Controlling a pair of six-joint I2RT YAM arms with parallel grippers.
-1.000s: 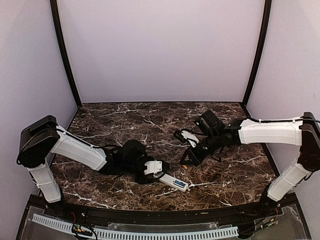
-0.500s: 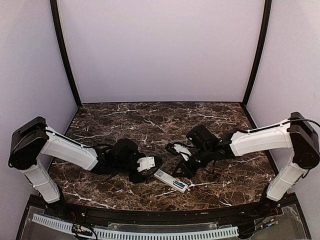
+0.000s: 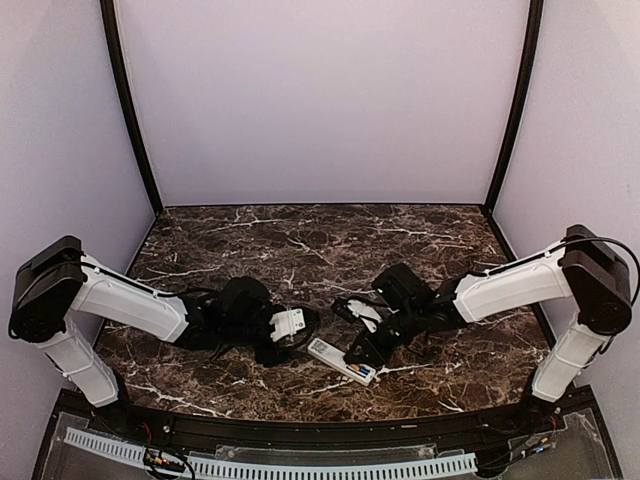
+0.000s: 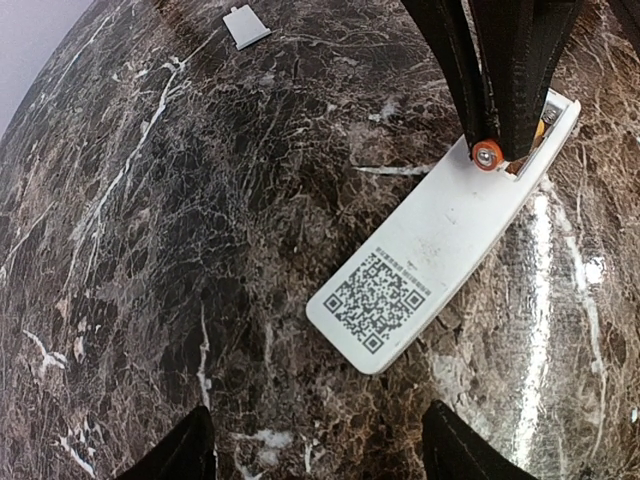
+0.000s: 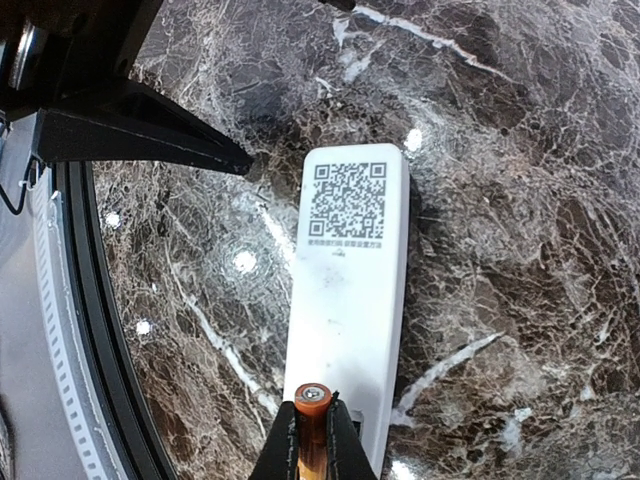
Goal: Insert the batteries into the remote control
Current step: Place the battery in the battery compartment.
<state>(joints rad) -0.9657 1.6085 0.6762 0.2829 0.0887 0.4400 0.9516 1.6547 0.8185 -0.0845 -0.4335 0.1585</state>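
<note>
From above, the slim white plastic remote control [image 3: 340, 360] lies face down on the dark brown marble-patterned table [image 3: 300, 240] near the front edge, between the two arms. The right gripper [image 3: 360, 352] is down at the remote's nearer end and the left gripper [image 3: 298, 328] is just beside its other end. A fleck of blue at the nearer end may be a battery already seated, though it is too small to be sure. The left wrist view shows that gripper's fingers spread wide with nothing between them, the remote's code sticker [image 4: 378, 296] facing up, and a small flat pale-grey cover [image 4: 245, 25] lying well apart. The right wrist view shows its jaws pinched tight on the small orange cylindrical battery [image 5: 311, 398], poised at the open bay. The step in hand looks like seating this battery. Next it needs lining up lengthwise with the bay, pressing down flat, and only then releasing.
</note>
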